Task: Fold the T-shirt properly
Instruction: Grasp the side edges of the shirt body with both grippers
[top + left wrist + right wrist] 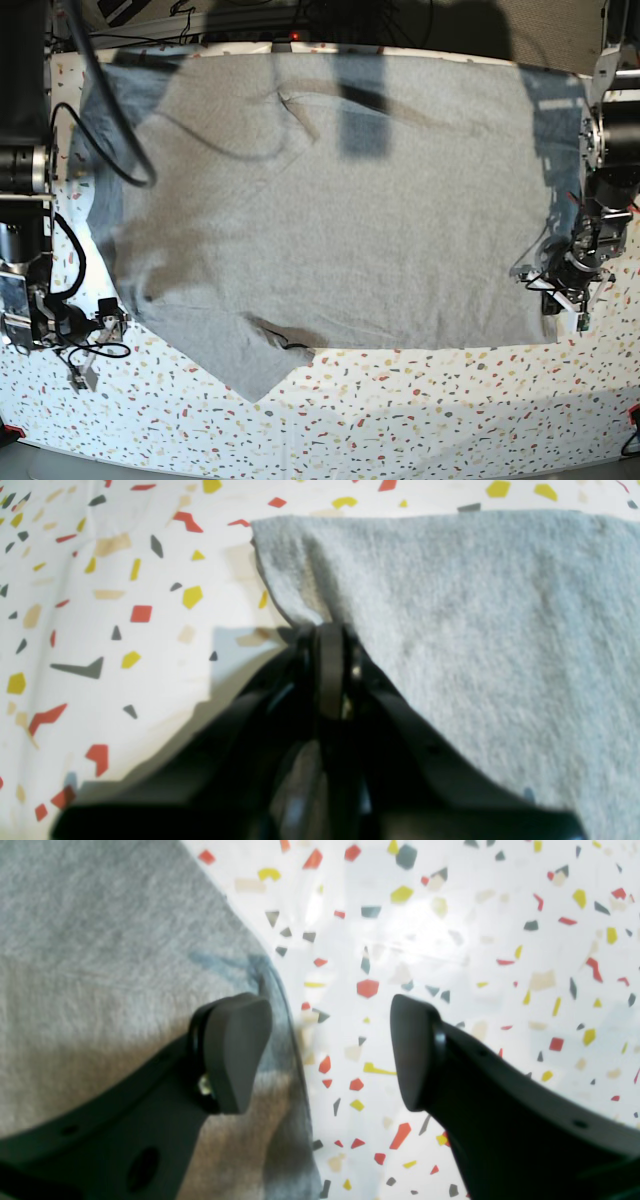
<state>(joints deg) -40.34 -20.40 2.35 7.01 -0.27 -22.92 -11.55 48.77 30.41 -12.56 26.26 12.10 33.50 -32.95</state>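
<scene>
Left gripper (330,630): jaws pressed together, pinching edge of grey T-shirt (475,630) just below its corner; cloth spreads right of and beyond fingertips, speckled terrazzo-print table cover (125,630) to left.

Right gripper (330,1050): jaws spread wide, nothing between them. Left pad (235,1050) hangs over T-shirt (100,965) hem, right pad (415,1050) over bare table cover (475,940); contact with cloth unclear.

Base view: T-shirt (330,200) lies flat, plain side up, spanning table between both arms; one point of cloth reaches toward near table edge.
</scene>
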